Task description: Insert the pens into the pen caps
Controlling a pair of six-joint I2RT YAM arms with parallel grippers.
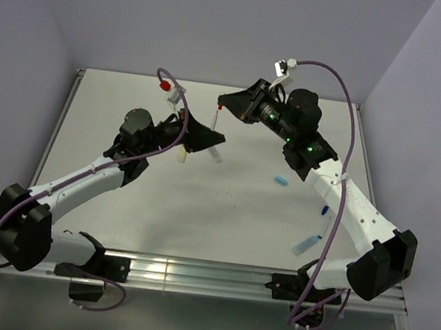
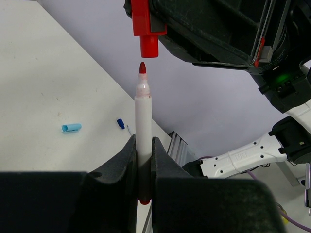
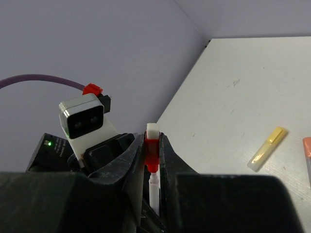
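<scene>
My left gripper (image 2: 144,141) is shut on a white pen (image 2: 143,116) with a red tip and holds it upright in the air. My right gripper (image 3: 152,138) is shut on the red cap (image 3: 151,150), with its open end facing the pen's tip. In the left wrist view the cap (image 2: 147,29) hangs just above the tip with a small gap, and the two look lined up. From above, both grippers (image 1: 212,135) (image 1: 225,100) meet over the far middle of the table, with the cap (image 1: 219,109) between them.
A light blue cap (image 1: 281,178), a dark blue piece (image 1: 323,209) and a light blue pen (image 1: 305,244) lie on the right of the table. A yellowish pen with a yellow cap (image 3: 266,149) and a pale pen (image 1: 218,155) lie under the grippers.
</scene>
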